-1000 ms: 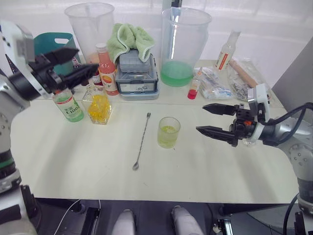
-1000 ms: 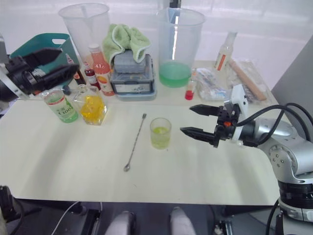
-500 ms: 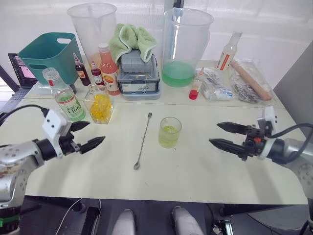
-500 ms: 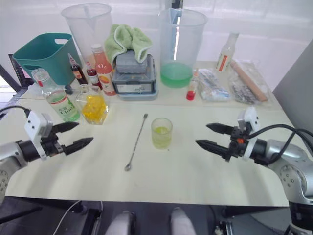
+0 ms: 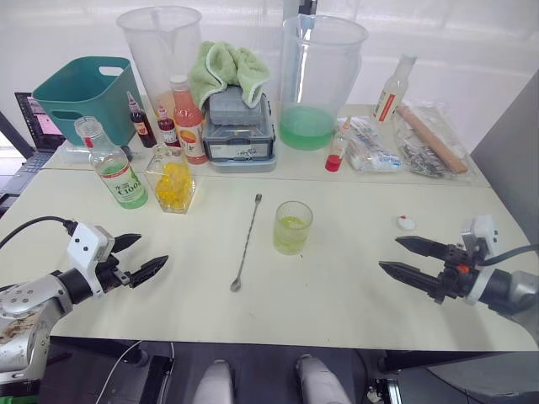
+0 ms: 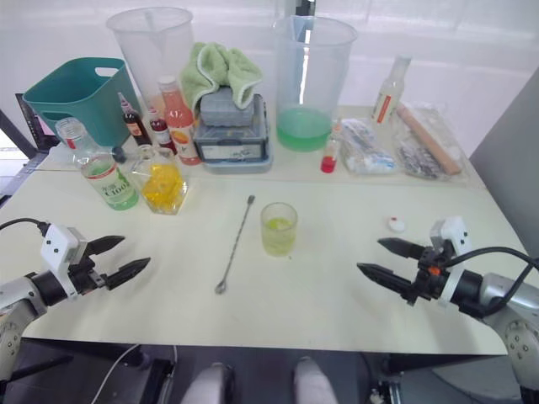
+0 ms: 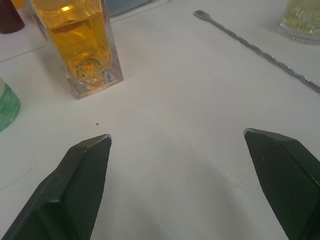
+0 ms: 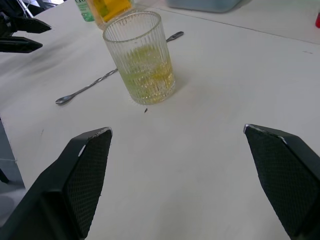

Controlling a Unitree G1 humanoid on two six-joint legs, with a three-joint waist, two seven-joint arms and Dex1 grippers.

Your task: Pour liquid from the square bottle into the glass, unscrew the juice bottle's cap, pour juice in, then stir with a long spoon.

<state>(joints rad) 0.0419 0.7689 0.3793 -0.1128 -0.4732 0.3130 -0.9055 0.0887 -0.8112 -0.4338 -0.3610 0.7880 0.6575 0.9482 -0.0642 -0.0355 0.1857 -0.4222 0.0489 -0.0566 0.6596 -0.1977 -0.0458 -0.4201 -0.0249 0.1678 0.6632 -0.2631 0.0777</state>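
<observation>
Grippers sit low by the table's (image 5: pixel 354 320) near edge: your left gripper (image 5: pixel 139 257) and right gripper (image 5: pixel 402 257) are both spread wide, holding nothing. Between them stand the glass (image 5: pixel 291 227) and spoon (image 5: pixel 245 243). Cap (image 5: pixel 406 223) lies near the right gripper.

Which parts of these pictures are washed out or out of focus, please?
In the left eye view, the bright backdrop behind the two clear pitchers is blown out; in the left wrist view, the square bottle is sharp and so are the left gripper's fingers; in the right wrist view, the ribbed glass looks crisp.
</observation>
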